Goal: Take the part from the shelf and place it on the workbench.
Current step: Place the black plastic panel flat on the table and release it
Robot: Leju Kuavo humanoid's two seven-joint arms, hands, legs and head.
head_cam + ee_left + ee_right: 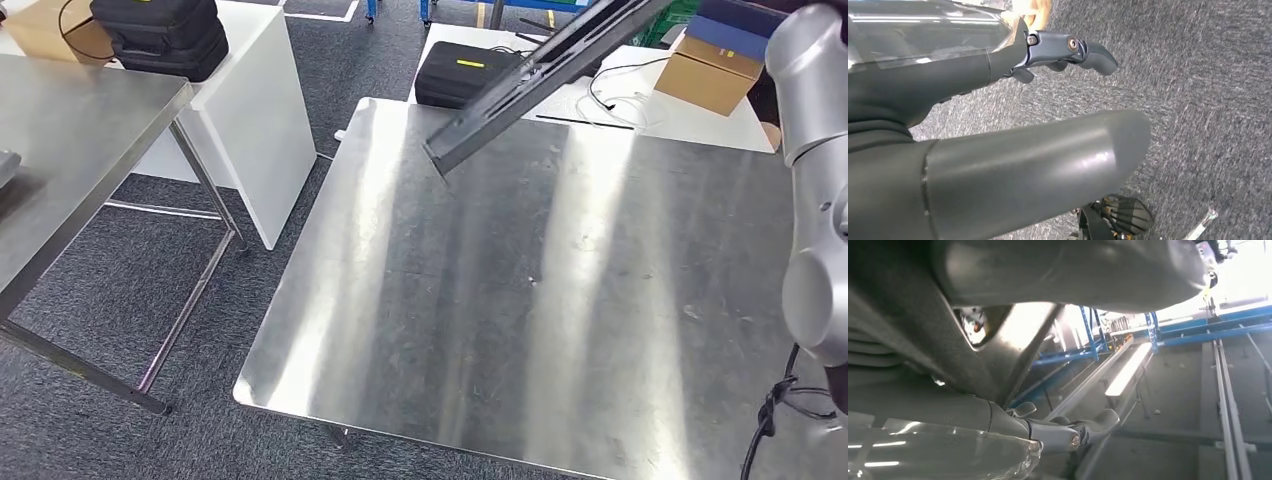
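The part (540, 75) was a long dark metal rail, tilted, its low end hanging just over the workbench's (480, 300) far side.

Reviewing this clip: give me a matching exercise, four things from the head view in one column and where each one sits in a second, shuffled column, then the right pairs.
Things:
1. long metal part
2. cardboard box
3. steel workbench
4. black case

Places:
A. directly in front of the robot, bare surface
B. on the white table beyond the workbench, at the right
C. in the air above the workbench's far edge, slanting down to the left
D. on the white table beyond the workbench, at the left

Pairs: 1-C, 2-B, 3-A, 4-D
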